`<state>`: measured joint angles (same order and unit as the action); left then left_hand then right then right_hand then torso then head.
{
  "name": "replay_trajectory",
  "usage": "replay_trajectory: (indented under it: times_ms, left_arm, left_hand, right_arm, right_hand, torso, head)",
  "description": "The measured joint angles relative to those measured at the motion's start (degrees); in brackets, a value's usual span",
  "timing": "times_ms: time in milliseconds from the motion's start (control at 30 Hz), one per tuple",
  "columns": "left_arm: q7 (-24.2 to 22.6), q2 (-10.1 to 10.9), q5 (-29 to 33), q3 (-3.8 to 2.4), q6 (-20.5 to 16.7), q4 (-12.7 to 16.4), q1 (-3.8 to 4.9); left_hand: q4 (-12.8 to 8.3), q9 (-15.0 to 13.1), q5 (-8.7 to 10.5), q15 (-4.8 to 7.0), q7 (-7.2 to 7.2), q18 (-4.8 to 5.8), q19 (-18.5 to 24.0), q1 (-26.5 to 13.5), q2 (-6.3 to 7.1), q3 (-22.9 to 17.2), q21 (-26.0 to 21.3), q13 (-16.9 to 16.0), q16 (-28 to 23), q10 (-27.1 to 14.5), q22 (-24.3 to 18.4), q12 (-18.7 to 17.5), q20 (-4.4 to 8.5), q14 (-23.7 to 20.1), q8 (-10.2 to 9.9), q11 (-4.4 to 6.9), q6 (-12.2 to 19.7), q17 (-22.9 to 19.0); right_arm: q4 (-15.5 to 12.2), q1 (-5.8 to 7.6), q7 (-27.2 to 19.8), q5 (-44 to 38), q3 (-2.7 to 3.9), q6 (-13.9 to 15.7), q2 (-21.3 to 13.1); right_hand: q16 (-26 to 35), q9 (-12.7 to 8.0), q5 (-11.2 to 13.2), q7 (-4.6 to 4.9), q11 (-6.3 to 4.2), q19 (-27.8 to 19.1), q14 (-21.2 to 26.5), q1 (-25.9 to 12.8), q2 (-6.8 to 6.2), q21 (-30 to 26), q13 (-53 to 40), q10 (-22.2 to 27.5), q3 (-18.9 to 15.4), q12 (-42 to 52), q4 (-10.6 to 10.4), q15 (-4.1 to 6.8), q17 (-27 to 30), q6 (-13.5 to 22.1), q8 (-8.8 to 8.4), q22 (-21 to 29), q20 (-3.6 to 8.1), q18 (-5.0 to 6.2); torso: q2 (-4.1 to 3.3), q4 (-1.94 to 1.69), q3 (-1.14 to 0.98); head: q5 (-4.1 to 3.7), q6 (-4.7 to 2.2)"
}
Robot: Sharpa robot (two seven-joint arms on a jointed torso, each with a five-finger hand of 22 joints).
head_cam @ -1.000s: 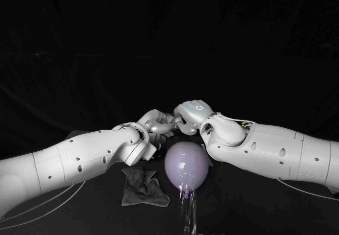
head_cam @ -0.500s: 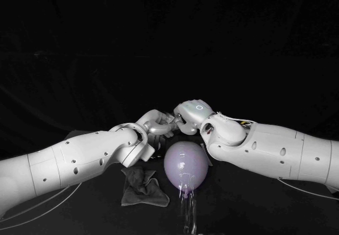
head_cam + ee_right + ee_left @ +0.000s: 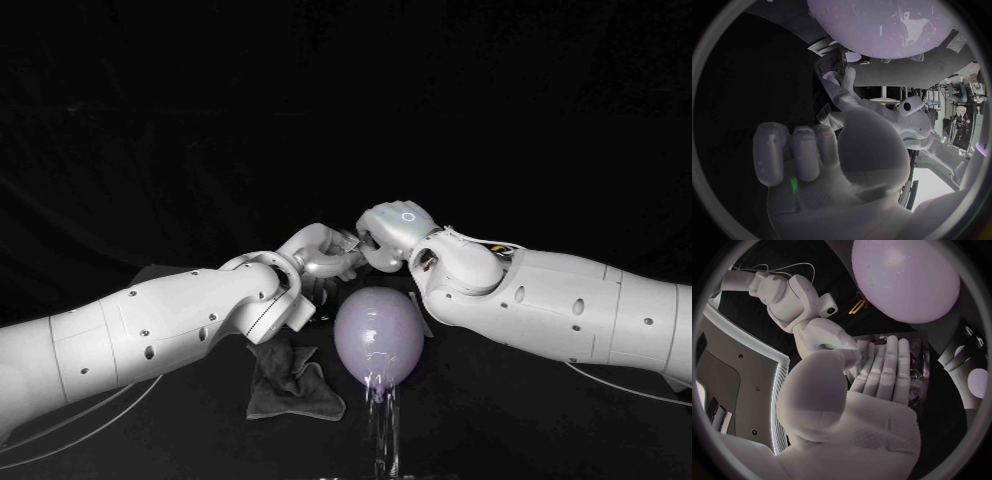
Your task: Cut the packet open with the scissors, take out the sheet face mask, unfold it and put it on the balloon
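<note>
A pale purple balloon [image 3: 381,335] stands upright on the table, near me. Just behind it my left hand [image 3: 320,255] and right hand [image 3: 389,233] meet above the table. In the left wrist view my left hand [image 3: 879,375] lies with straight fingers flat along a shiny dark packet [image 3: 918,371] and holds it. My right hand [image 3: 832,337] reaches the packet's edge beside those fingers. The right wrist view shows my right hand [image 3: 801,155] with its fingers curled in, the left hand [image 3: 839,85] close ahead and the balloon [image 3: 879,25] beyond. The sheet mask is in this packet.
A crumpled dark cloth [image 3: 293,380] lies on the table left of the balloon, under my left forearm. Yellow scissors handles [image 3: 857,305] show beside the balloon [image 3: 907,277]. A dark flat thing [image 3: 152,272] sticks out behind my left arm.
Both hands stay together behind the balloon. My left forearm has shifted very slightly; nothing was taken up or let go.
</note>
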<state>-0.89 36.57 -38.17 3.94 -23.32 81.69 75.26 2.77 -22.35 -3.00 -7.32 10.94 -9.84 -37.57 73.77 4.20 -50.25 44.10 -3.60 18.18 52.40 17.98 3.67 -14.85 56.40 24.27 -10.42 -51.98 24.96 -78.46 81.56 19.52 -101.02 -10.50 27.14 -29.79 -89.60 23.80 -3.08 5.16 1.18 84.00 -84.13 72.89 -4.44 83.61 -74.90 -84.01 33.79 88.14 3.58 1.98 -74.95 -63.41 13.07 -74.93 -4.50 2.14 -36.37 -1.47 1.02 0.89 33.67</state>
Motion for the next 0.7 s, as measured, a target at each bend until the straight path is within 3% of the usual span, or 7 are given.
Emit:
replay_trajectory:
  times_ms: [400, 700]
  left_arm:
    - [-1.01, 0.30, -0.21, -0.05, 0.04, 0.31, 0.03]
    - [-1.85, 0.23, 1.23, -0.18, 0.65, -0.78, 0.16]
  left_hand:
    - [0.00, 0.00, 0.05, -0.01, -0.01, 0.05, 0.00, -0.01, 0.01, 0.32, 0.22, 0.00, 0.00, -0.08, 0.15, 0.00, 0.00, -0.01, 0.00, 0.09, 0.01, -0.06]
    - [0.15, -0.23, 0.17, 0.00, -0.73, 0.08, 0.00, -0.04, 0.04, 0.48, 0.44, 0.02, 0.00, -0.39, 0.20, -0.02, 0.00, -0.01, 0.00, 0.39, -0.71, -0.12]
  right_arm:
    - [-1.12, -0.05, 0.07, -0.60, -0.03, 1.93, -0.99]
    - [-5.63, -0.20, -1.29, -0.77, -0.17, 7.00, -4.64]
  right_hand:
    - [-0.20, -0.01, 0.13, -0.74, -0.88, 0.01, 0.10, 0.00, 0.00, 0.87, -0.04, 0.08, -0.09, 0.85, 0.09, 0.90, 0.05, -0.69, 2.47, -0.02, 0.82, 0.00]
    - [-0.17, 0.00, 0.13, -0.89, -0.98, -0.02, 0.10, 0.02, 0.01, 1.53, -0.04, -0.02, -0.13, 1.60, 0.13, 0.90, 0.04, -0.61, 3.65, 0.00, 1.22, -0.01]
  torso:
    - [0.01, -0.02, -0.01]
    - [0.05, 0.06, -0.05]
  head:
    - [-0.15, 0.24]
    - [-0.06, 0.27]
